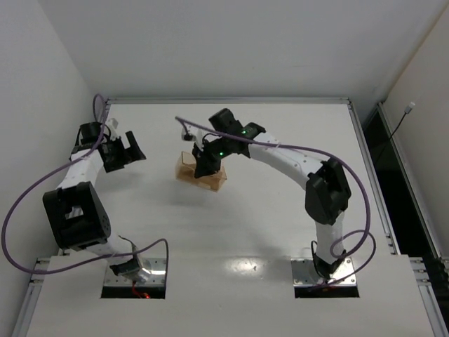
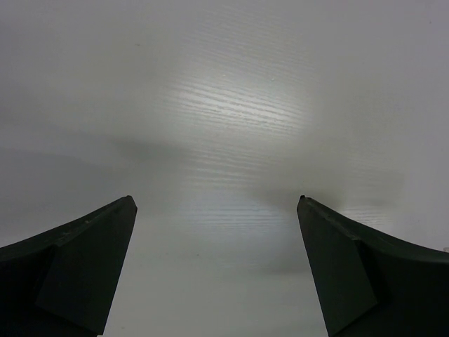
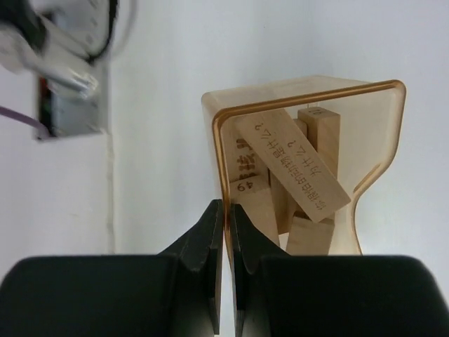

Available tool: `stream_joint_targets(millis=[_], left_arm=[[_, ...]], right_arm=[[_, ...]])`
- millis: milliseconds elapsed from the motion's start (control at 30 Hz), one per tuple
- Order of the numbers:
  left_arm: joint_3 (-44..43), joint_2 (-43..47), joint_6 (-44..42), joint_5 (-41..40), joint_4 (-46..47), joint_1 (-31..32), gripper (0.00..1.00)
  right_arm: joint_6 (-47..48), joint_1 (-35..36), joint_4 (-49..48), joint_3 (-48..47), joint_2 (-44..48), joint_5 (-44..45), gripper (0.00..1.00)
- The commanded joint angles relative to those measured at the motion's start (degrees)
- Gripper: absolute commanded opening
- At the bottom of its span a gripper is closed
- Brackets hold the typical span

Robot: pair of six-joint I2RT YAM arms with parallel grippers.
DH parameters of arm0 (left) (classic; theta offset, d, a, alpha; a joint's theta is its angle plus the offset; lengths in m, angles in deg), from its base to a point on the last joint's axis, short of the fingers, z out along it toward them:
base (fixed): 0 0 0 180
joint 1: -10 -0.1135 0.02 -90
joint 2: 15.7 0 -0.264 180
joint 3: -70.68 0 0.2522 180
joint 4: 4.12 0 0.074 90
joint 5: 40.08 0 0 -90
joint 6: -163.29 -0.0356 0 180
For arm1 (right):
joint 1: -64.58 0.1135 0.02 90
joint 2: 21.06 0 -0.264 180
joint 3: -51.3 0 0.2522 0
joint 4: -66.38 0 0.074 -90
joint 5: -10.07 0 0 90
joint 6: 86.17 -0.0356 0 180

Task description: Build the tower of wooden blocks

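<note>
Several light tan wood blocks (image 3: 291,165) lie jumbled inside a translucent orange-tan tray (image 3: 309,95); some carry printed characters. My right gripper (image 3: 226,210) is shut on the tray's left wall, one finger inside and one outside. From above, that gripper (image 1: 205,166) sits over the tray (image 1: 188,173) near the table's middle. My left gripper (image 1: 133,151) hangs open well to the left of the tray. In the left wrist view its fingers (image 2: 84,260) are spread wide over bare white table with nothing between them. The tower is out of view.
The white table (image 1: 280,232) has a raised metal frame along its far edge (image 1: 231,100) and right edge (image 1: 365,161). A grey bracket with cables (image 3: 70,84) shows left of the tray in the right wrist view. Purple cables loop off both arms.
</note>
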Motion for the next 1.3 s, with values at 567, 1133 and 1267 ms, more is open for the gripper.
stream_joint_targets(millis=[567,1133,1267], left_arm=[[-5.3,-4.3,-5.7,5.9,-6.4,-5.2,1.0],[-4.2,-4.9,-5.7,4.8,-6.4,-5.2,1.0],[-4.2,-4.9,-5.7,4.8,-5.9,-5.2,1.0]], right_arm=[[-111.3,-14.6,-110.6,23.2,-22.5,-31.7,0.0],[-124.4,-12.4,-118.0,39.3,-16.2,-23.6,0.0],[-133.2,-11.1,-123.5,37.9,-16.2,-20.0,0.0]])
